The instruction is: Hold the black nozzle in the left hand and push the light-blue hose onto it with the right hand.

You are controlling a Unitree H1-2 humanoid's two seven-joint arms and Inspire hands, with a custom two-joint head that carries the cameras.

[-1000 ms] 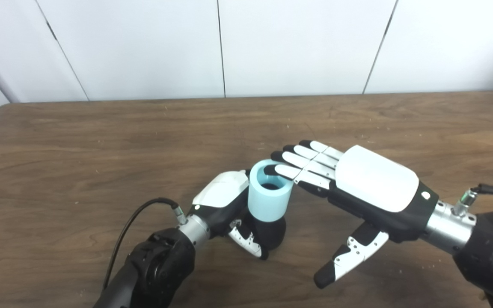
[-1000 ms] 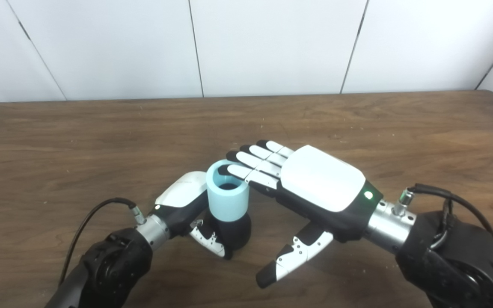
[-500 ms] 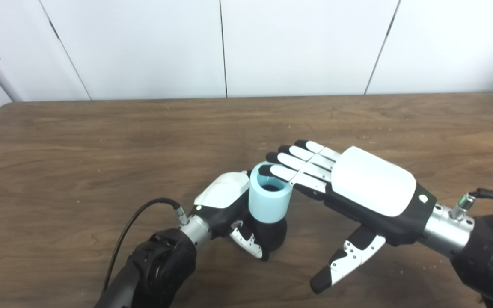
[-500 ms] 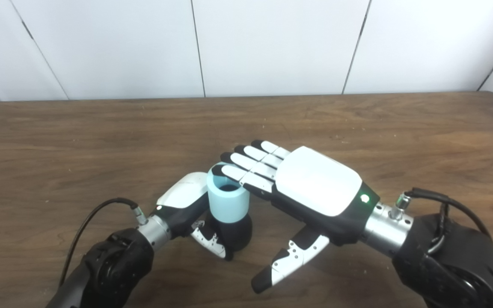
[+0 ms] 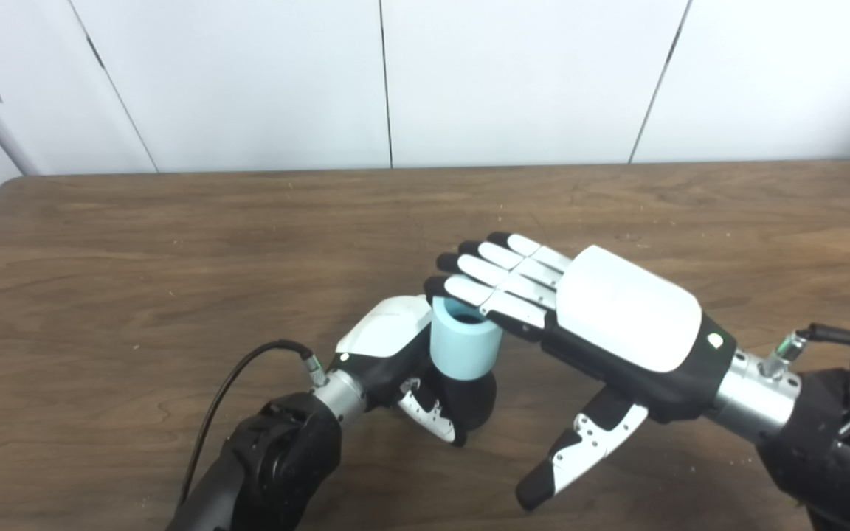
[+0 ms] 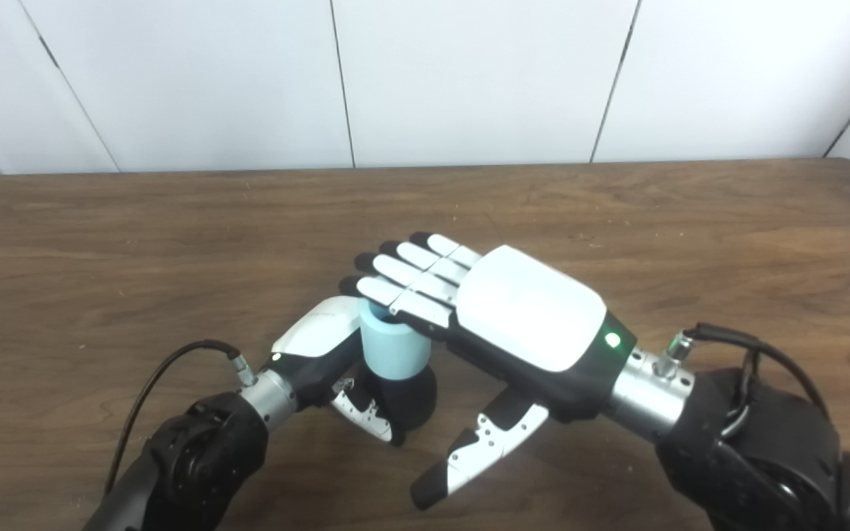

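Note:
The black nozzle [image 5: 469, 402] stands upright on the wooden table near the front centre, and my left hand [image 5: 395, 346] is shut around its base from the left. The light-blue hose [image 5: 464, 346] is a short wide tube sitting on top of the nozzle. My right hand [image 5: 602, 317] is open and flat, palm down, and its fingers [image 5: 491, 284] lie across the hose's top opening, covering most of it. Its thumb hangs below, off to the right of the nozzle.
The brown wooden table [image 5: 174, 243] stretches back to a white panelled wall. A black cable [image 5: 233, 383] loops out from my left wrist on the near left. Another cable [image 5: 838, 339] runs from my right wrist.
My right hand has slid left over the hose, from resting on its right rim to covering most of the opening. The hose sits no lower on the nozzle. My left hand stays put.

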